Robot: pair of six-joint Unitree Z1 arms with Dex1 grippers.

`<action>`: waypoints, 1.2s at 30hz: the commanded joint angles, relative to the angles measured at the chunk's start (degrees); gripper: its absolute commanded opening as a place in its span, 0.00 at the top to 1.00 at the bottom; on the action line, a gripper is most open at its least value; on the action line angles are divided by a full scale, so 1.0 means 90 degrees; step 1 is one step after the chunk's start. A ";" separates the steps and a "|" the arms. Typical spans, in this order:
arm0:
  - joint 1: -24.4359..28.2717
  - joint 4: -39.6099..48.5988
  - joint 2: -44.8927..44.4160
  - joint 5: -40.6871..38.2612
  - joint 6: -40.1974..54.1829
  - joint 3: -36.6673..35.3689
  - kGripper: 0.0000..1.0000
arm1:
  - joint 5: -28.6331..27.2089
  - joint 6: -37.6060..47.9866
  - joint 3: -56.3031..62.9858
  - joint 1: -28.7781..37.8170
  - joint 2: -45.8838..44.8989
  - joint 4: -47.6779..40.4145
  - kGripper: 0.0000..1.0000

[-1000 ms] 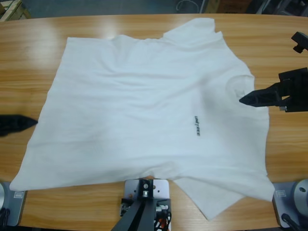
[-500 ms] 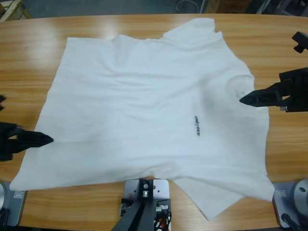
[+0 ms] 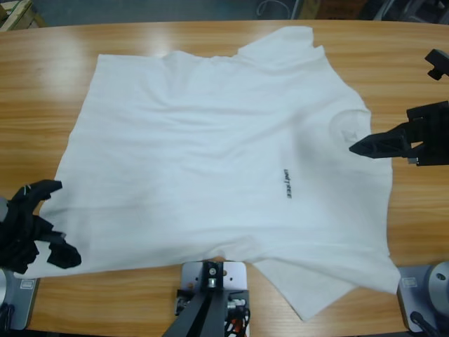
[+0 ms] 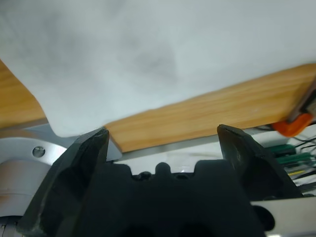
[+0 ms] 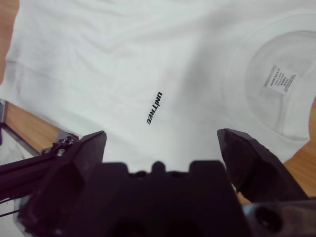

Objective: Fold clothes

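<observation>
White T-shirt lies spread flat across the middle of the wooden table. Left gripper sits wide open at its lower-left corner; right gripper, jaws also apart, hovers by the collar, right side.

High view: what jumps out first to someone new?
The big white T-shirt spread flat over most of the wooden table, with a small line of dark letters on its chest. Next, the left gripper, open at the shirt's bottom-left corner, and the right gripper at the collar on the right, open in its wrist view.
</observation>
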 commanded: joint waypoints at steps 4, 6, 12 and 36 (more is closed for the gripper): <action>-0.1071 -0.0320 0.1539 0.0799 -0.1425 0.0154 0.15 | 0.0050 -0.0011 0.0224 0.0065 -0.0213 -0.0057 0.07; -0.1071 -0.0324 0.1275 0.1102 -0.1735 0.0187 0.15 | 0.0044 -0.0011 0.0228 0.0065 -0.0213 -0.0067 0.07; -0.1032 -0.0441 0.0496 0.1362 -0.2364 0.0564 0.14 | 0.0048 -0.0011 0.0228 0.0065 -0.0207 -0.0077 0.07; -0.1073 0.0952 0.2205 0.0471 -0.1173 -0.0699 0.22 | 0.0037 -0.0011 0.0267 0.0065 -0.0307 -0.0106 0.07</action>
